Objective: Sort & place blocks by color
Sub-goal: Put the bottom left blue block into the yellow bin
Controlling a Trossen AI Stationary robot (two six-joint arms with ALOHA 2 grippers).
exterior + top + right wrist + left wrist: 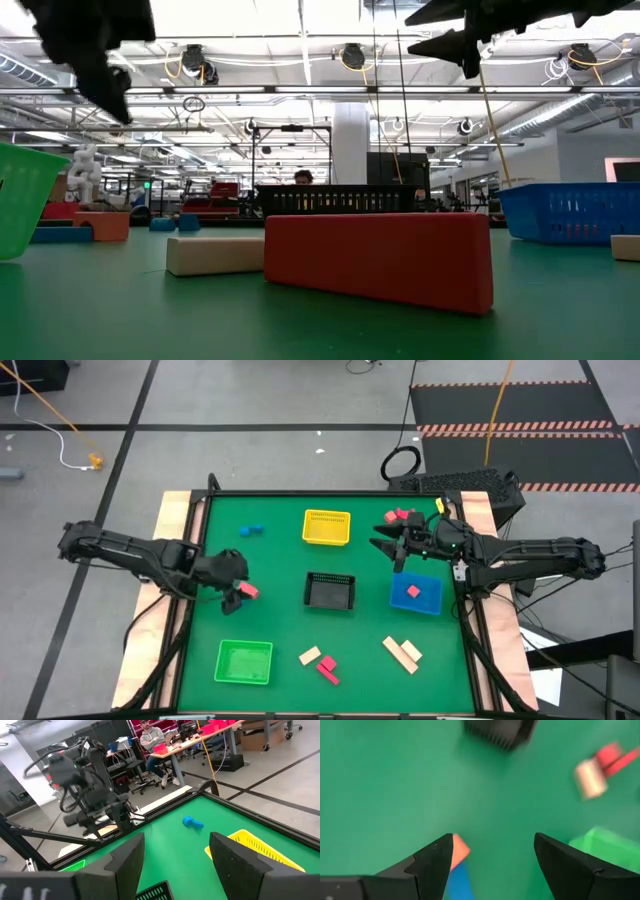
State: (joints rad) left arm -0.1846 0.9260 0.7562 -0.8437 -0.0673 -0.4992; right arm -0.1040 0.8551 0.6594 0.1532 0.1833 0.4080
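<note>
Looking down from the high view, I find my left gripper poised over the left part of the green table, with a small red block just beside its tip, on the side toward the black basket; that block lies nearer my left arm than my right. My right gripper hangs between the yellow basket and the blue basket, near a cluster of red blocks at the far edge, but it holds still, not working on those. Two blue blocks sit well apart from both hands, toward the far left. In the low view my left arm shows dark at upper left, raised clear of the table, and a long red bar fills the foreground with a tan bar just beside it. In the left wrist view my left fingers stand wide apart with nothing between them; the reddish block peeks out right beside one finger, off to that side instead of centred in the gap, possibly resting on something blue, though blur keeps me from being sure. I judge I must shift sideways toward it before closing. In the right wrist view my right fingers are also parted and empty, pointing across the table at the blue blocks and my other arm.
</note>
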